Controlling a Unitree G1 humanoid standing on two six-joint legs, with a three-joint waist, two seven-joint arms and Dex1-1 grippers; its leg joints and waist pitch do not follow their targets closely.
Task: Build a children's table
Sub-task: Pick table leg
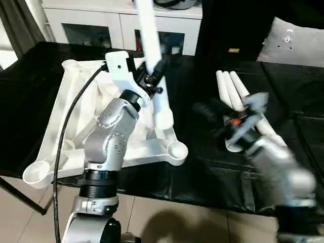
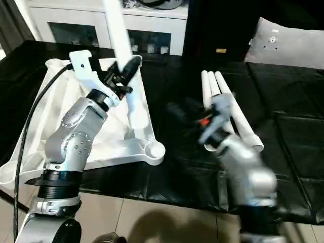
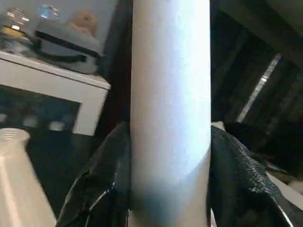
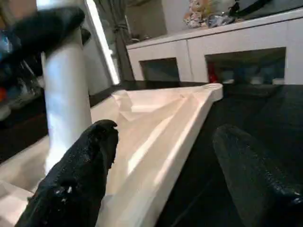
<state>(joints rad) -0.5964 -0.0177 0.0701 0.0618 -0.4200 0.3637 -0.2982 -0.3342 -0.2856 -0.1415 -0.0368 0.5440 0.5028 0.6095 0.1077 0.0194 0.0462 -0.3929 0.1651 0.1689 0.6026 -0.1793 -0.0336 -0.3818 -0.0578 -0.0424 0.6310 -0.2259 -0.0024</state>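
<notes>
Right now the left end effector [image 1: 153, 77] is clamped on one leg [image 1: 152, 45], its black fingers [image 3: 102, 184] pressed to either side of the white tube, which is held steeply in the air above the tabletop [image 1: 71, 121]. That top lies ribs-up on the left part of the black counter [image 1: 202, 167], corner sockets showing, the near-right socket [image 1: 176, 150] bare. The leg's lower end comes down close behind that near-right corner, but it is still in the air, not seated in anything.

On the right, three spare legs [image 1: 238, 101] lie side by side on the counter, running from far to near. The right end effector [image 1: 215, 119] hovers just left of them with its fingers [image 4: 80, 179] spread wide and nothing between them (it is blurred in the head views).

What could go wrong, as I judge it: the held leg leans, so pressing it down at that angle might jam it against a socket rim or skid the light top across the counter. A grip so far from the leg's foot gives little control of that foot, and the tube could slip through the fingers. The free arm, moving fast, might knock the spare legs and send them rolling toward the near edge.
</notes>
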